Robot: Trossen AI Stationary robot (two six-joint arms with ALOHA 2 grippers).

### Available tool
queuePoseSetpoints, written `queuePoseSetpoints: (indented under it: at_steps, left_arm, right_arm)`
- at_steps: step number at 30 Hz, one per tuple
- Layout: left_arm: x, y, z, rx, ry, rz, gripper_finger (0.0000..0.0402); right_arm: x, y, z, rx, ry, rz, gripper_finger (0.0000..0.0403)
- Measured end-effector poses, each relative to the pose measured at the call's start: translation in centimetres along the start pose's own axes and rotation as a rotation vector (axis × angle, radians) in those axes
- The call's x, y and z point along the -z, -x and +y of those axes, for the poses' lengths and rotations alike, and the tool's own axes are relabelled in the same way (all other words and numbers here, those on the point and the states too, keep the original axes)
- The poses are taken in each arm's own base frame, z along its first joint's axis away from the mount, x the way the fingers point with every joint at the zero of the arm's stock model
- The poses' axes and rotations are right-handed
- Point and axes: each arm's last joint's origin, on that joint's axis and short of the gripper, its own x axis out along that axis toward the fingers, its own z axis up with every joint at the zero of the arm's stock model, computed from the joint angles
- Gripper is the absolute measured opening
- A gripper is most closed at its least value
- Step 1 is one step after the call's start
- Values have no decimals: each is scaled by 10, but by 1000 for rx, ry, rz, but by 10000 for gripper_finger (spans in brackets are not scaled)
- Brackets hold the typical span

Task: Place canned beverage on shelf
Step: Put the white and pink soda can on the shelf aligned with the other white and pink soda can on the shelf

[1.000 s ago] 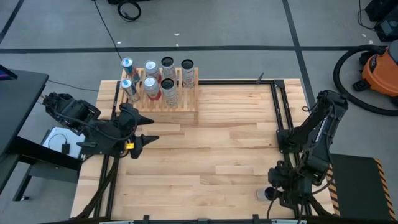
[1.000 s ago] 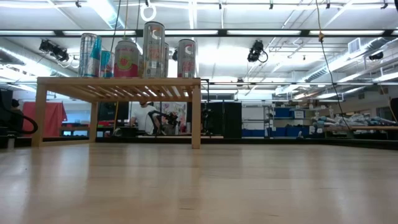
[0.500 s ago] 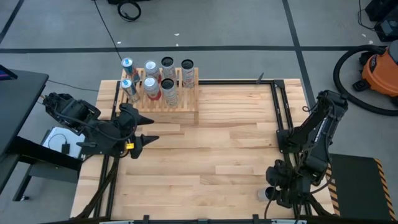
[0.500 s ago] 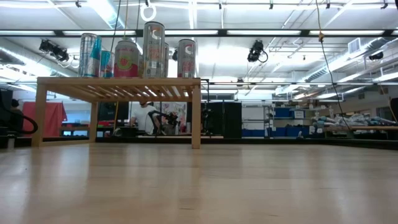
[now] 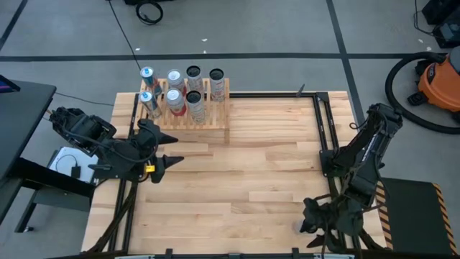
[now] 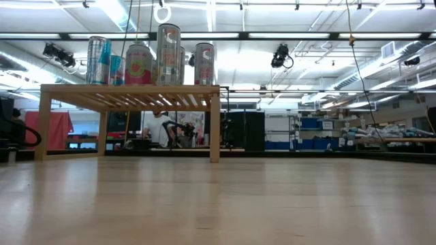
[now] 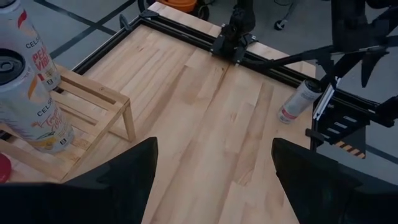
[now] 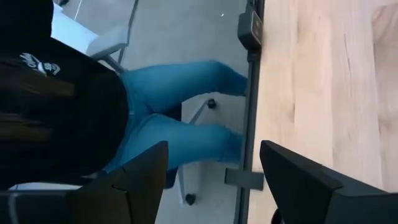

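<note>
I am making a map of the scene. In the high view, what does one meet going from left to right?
Left gripper with open fingers → shelf with cans → right gripper → orange vacuum on the floor.

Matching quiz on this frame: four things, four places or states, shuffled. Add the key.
1. shelf
2. standing can
3. left gripper
4. orange vacuum

A. on the floor, right of the table
B. table's far left corner
C. near the table's near right edge
D. open, over the table's left side

Pairs: 1-B, 2-C, 3-D, 4-A
</note>
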Motion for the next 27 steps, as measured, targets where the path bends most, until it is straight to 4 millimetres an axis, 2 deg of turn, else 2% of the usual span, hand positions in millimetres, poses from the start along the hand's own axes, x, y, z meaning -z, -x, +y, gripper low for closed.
queuePoseSetpoints:
  at_steps: [8, 14, 21, 27]
  left_arm:
    - [0, 0, 0, 0, -1, -2, 316]
    - [0, 0, -3, 72, 10, 45, 316]
    - [0, 0, -3, 75, 14, 43, 316]
    - [0, 0, -4, 76, 14, 43, 316]
  right_arm:
    - [-3, 2, -2, 19, 8, -36, 264]
    - [-13, 2, -9, 145, 90, -181, 265]
    - [-24, 2, -20, 271, 27, -318, 265]
    - [-18, 9, -38, 507, -3, -376, 265]
